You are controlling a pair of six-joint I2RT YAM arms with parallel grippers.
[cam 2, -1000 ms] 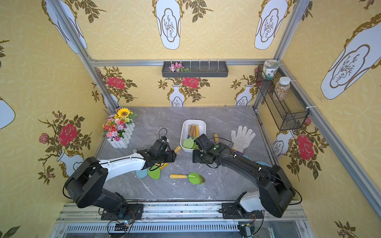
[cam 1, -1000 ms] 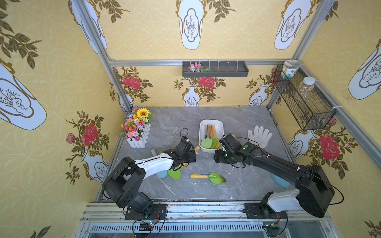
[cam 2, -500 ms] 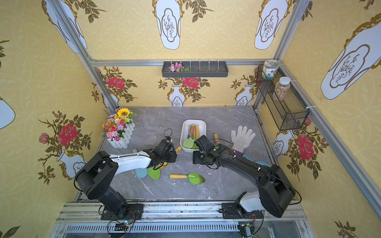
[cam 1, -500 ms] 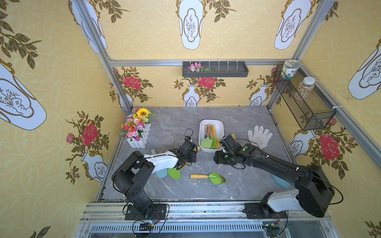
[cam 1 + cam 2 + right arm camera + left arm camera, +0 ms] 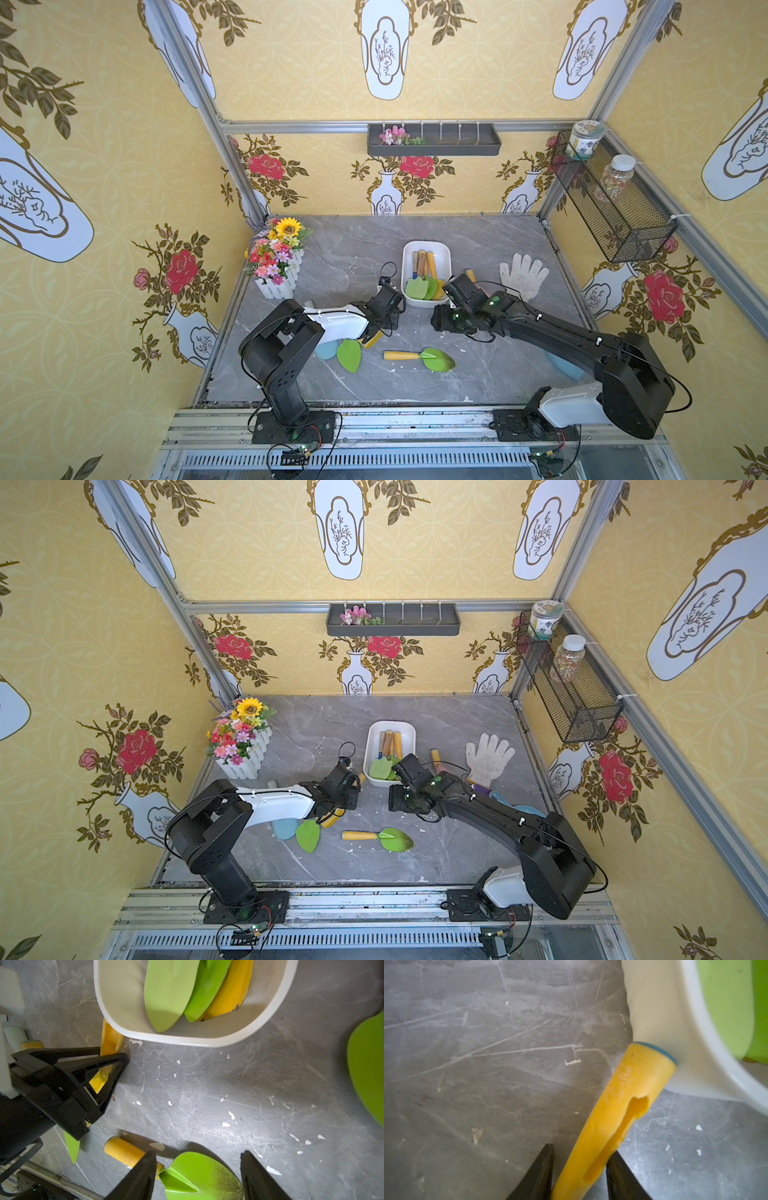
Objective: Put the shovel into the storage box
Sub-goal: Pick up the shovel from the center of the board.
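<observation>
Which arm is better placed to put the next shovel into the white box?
Left: the left gripper straddles the yellow handle of a shovel beside the box. The right gripper hangs open above another shovel.

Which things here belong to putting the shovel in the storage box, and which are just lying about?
Job: storage box; left shovel at the left gripper; middle shovel.
Lying about: glove; flowers; wire basket; jars; wall tray.

Bright even light, clear wrist close-ups
</observation>
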